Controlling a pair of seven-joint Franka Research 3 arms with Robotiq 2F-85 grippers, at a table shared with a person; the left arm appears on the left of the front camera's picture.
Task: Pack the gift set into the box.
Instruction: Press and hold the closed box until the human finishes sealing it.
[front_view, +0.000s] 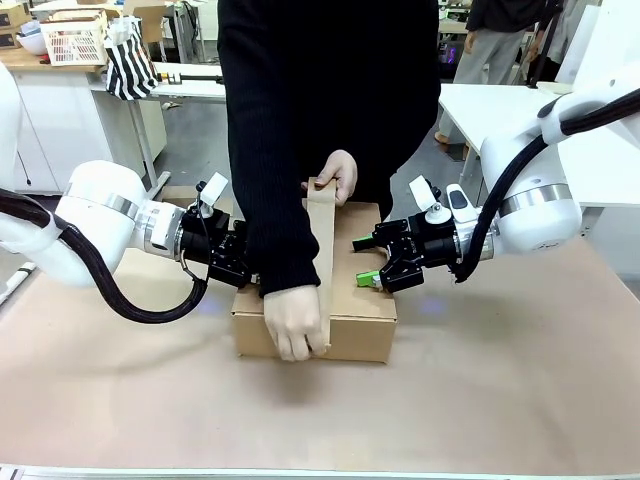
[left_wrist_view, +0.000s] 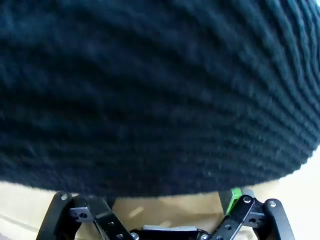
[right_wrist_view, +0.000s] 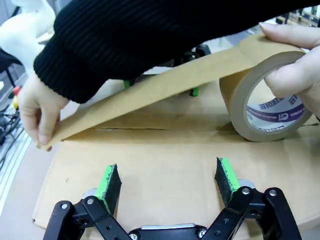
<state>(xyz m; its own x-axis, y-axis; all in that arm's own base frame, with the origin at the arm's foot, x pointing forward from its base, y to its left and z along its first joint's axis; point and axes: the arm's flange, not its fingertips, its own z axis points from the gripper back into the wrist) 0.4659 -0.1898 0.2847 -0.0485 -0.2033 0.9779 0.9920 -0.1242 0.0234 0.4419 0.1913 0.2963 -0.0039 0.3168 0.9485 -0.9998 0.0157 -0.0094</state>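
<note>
The box (front_view: 355, 310) stands mid-table with its flaps down, its top (right_wrist_view: 150, 175) showing a centre seam. A person stretches brown tape (right_wrist_view: 150, 95) along that seam, one hand (front_view: 295, 320) pressing the end over the near side, the other hand (front_view: 338, 175) holding the tape roll (right_wrist_view: 265, 100) at the far edge. My left gripper (front_view: 238, 262) is open at the box's left side, under the person's black sleeve (left_wrist_view: 160, 90); its green pad (left_wrist_view: 231, 200) peeks out. My right gripper (right_wrist_view: 167, 179) is open, pads resting on the box top from the right (front_view: 372, 260). The gift set is hidden.
Brown paper covers the table (front_view: 500, 390). A white slatted basket (front_view: 75, 42) and a striped bag (front_view: 130, 65) sit on a counter at the back left. A white table (front_view: 500, 100) stands behind on the right.
</note>
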